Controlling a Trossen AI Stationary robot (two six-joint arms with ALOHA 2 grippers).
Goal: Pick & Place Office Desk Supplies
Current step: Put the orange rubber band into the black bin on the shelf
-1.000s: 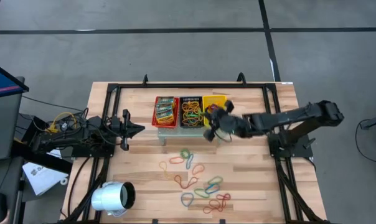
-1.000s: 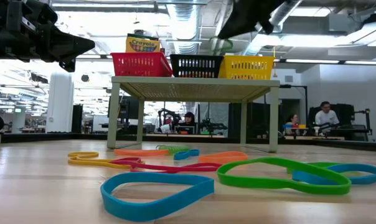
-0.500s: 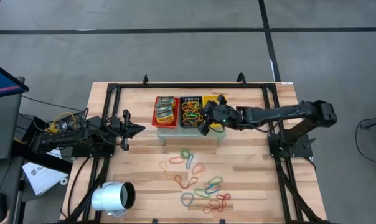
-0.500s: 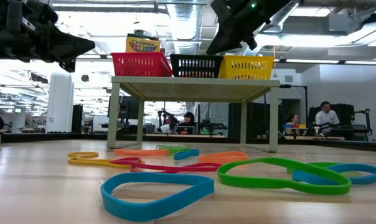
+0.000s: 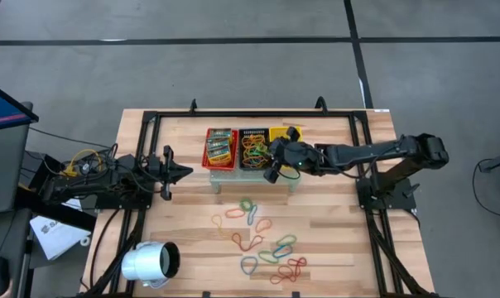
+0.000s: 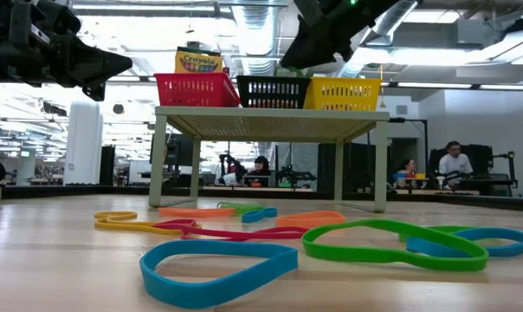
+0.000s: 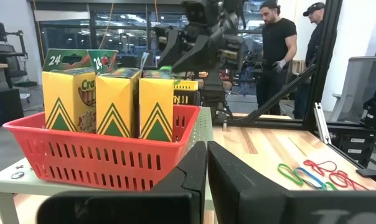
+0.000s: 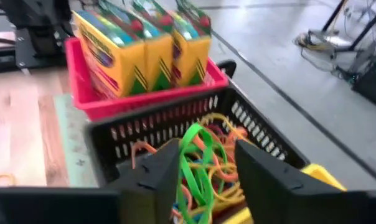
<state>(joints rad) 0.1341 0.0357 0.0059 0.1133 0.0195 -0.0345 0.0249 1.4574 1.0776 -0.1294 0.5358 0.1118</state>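
A green rubber band [image 8: 194, 158] has just been let go by the right gripper [image 5: 276, 157] into the black basket [image 8: 250, 127], which is already holding other bands. For a clean retreat, the gripper should probably be kept centred over the opening w/ the fingers clear of the rim. Red basket [image 5: 219, 149] & yellow basket [image 5: 285, 135] are sitting tight alongside, so little side room. Left gripper [image 5: 169, 172] is being held closed, empty, well apart. More bands [image 5: 266, 244] are lying on the tabletop [image 5: 184, 223].

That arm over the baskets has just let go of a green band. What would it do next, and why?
Probably open and drop it: the right end effector has opened and released a thin green rubber-band loop into the black mesh basket, which already holds a tangle of bands.
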